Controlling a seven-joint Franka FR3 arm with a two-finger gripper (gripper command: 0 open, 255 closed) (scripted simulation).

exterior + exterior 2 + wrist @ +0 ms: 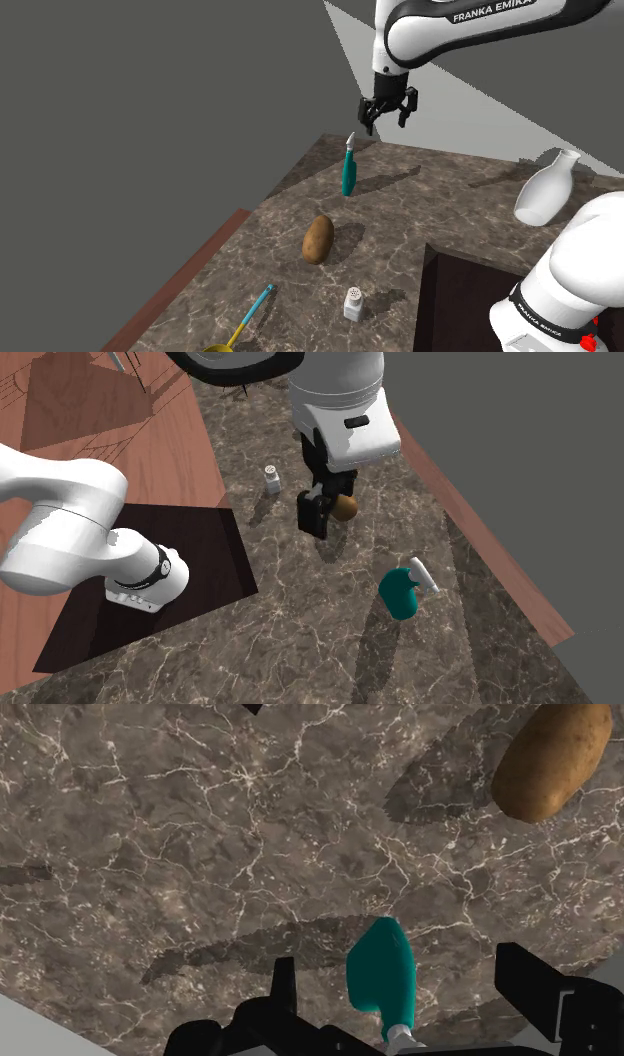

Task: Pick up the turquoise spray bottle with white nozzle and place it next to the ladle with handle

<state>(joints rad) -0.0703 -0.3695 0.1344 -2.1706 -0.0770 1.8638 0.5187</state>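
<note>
Gripper (389,112): hanging open, grasping nothing.
Spray bottle (348,172): standing on the counter (440,215) just beneath it, untouched.
Grasp advice: it should be lowering straight, straddling the turquoise body under the white nozzle (350,140), then squeezing.

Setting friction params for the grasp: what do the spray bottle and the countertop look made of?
Spray bottle: smooth turquoise body, even colour with soft shading, likely plastic, matte to satin. Its nozzle is plain white, probably plastic too. Countertop: dark brown-grey with pale veins, reads as marble or similar stone; whether it is polished is uncertain.
</note>
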